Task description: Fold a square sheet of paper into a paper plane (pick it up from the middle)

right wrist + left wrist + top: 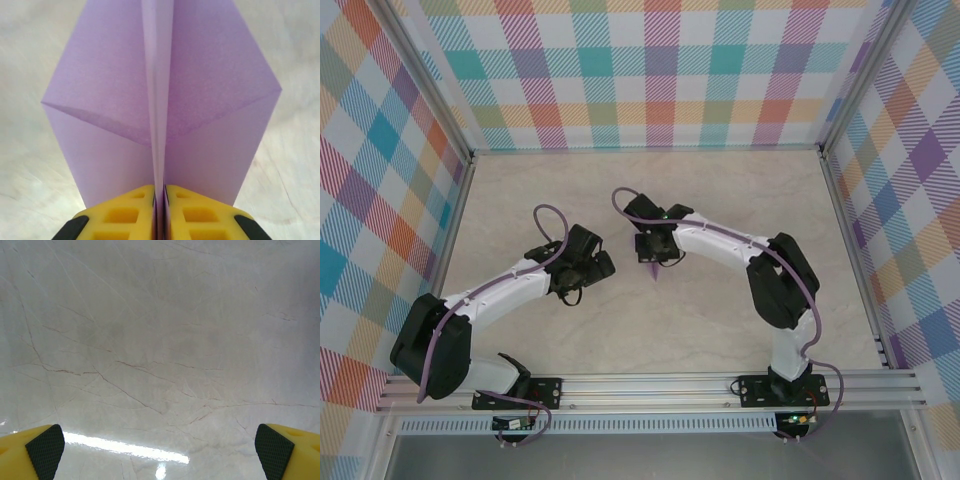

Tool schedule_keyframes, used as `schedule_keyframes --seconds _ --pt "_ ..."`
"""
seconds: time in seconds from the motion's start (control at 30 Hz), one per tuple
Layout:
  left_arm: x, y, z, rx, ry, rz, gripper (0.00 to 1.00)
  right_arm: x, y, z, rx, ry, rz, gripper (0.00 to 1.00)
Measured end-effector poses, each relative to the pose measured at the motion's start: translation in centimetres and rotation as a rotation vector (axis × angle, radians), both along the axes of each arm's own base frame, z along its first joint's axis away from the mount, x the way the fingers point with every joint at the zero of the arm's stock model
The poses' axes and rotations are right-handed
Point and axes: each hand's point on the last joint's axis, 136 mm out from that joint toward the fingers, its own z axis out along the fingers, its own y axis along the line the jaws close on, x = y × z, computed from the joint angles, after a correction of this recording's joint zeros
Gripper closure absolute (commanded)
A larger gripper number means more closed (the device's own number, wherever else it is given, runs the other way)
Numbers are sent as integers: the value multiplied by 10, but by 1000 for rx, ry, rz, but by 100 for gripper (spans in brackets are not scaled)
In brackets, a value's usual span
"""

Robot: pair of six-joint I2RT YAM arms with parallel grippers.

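Now: right tool (159, 200) pinches folded plane (160, 100) at its centre crease

Made of thin lavender paper, the plane looks very light, limp and easy to crumple. I judge the stacked layers along the centre crease to be the firmest place to hold it, and gently. The right tool's yellow fingers are pressed together on that crease, with a wing spreading to each side. From above, the plane pokes out just beyond that tool, over the middle of the worktop (720, 340); whether it touches I cannot tell. The left tool (160, 447) is spread wide, holding nothing, near the plane but apart.
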Motion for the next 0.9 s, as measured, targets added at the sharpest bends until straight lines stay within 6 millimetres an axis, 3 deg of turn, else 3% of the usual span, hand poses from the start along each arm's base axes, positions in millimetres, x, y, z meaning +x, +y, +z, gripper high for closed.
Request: schedule_keyframes --seconds 0.1,0.37,0.67,0.9 --pt "-1 1 2 1 -3 1 0 24 8 -2 9 -17 -9 86" --pt "-2 3 3 9 -3 5 0 60 15 -43 -34 16 -27 87" --pt "-2 4 3 10 -2 4 0 58 12 -62 -70 57 -27 84" --pt "-2 4 3 18 -4 -6 0 56 12 -65 -74 69 -30 81"
